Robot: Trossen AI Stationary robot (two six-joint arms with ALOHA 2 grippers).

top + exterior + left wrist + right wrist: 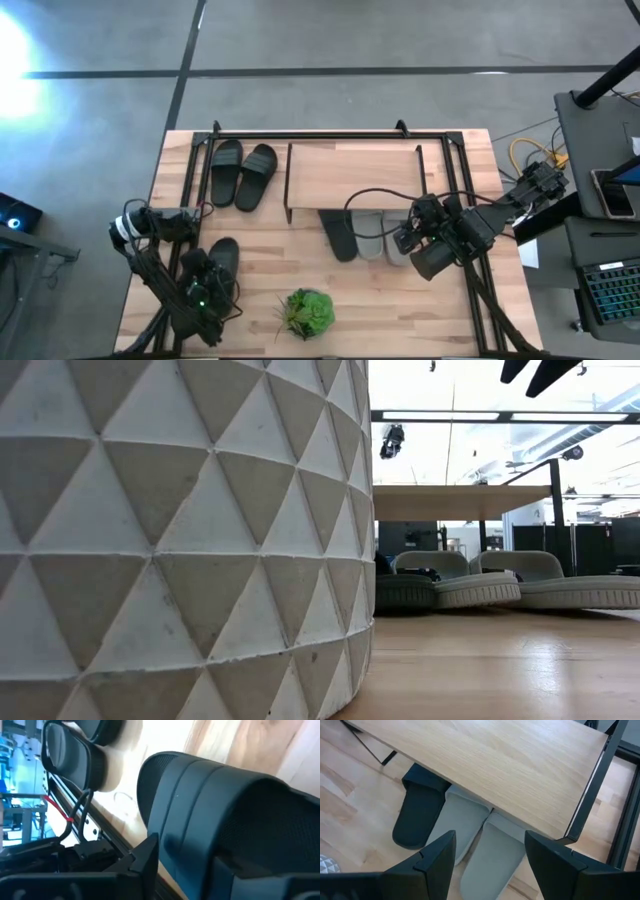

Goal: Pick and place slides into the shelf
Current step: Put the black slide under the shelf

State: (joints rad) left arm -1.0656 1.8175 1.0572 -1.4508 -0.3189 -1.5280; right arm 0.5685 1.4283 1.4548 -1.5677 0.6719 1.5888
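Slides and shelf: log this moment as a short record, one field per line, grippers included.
shelf: wooden top, black wire frame, mid-table
under shelf: one black slide and the pale grey pair, heels sticking out
black pair: on the table left of the shelf
last black slide: on the table, front left
left gripper: at that black slide, grip unclear
right gripper: open, empty, above the grey pair
plant: front edge of the table

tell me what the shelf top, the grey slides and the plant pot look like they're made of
Shelf top: light wood, matte, visible grain lines.
Grey slides: probably moulded foam or rubber, smooth and matte, no seams showing.
Plant pot: looks like cast concrete or stone, rough pale surface with raised triangle facets.
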